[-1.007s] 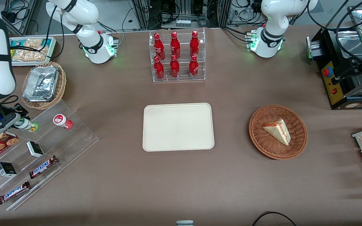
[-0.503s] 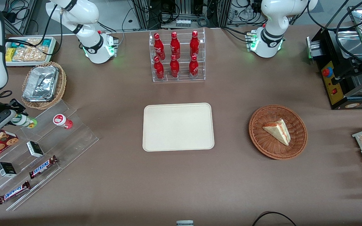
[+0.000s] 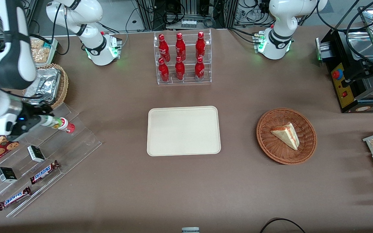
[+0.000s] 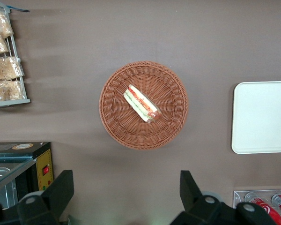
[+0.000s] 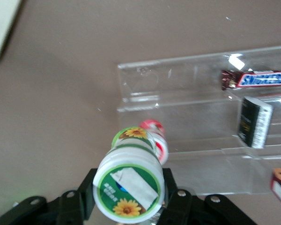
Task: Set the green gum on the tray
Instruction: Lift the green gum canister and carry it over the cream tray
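Front view: brown table [image 3: 238,187]; tool [image 3: 45,121] grips green gum [image 3: 53,122].

A: Where is the hand [image 3: 49,122]?
B: Above the clear stepped rack [image 3: 40,152], clamped on the green gum [image 3: 53,122]. The red canister [image 3: 66,125] stands just beside the gum, the nearest thing in the way.
A: And toward the tray [image 3: 183,130]?
B: Bare worktop [image 3: 121,129] lies between rack and tray. The bottle rack [image 3: 182,58] stands farther from the front camera, and the wicker basket [image 3: 286,136] sits toward the parked arm's end; both are well apart from that stretch.
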Controlling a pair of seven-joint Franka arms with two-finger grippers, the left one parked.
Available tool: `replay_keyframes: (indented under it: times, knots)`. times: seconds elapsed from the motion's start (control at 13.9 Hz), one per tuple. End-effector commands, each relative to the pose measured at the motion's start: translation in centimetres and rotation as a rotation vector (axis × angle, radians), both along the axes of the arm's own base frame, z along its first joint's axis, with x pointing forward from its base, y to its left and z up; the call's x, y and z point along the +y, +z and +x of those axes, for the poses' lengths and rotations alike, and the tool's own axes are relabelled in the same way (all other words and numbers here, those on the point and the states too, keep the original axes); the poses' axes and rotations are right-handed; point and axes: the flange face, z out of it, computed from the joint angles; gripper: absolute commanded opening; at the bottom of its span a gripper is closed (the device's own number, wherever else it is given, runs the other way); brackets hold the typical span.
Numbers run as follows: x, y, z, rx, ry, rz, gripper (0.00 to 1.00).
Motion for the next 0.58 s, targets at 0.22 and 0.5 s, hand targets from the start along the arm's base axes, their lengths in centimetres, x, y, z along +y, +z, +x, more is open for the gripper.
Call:
replay_keyframes:
  times: [0.22, 0.5]
  knots:
    - [14.6, -0.3, -0.7, -0.012, -0.195, -0.023, 0.00]
    - [25.4, -2.1, -0.9, -0.055, -0.359, -0.060, 0.00]
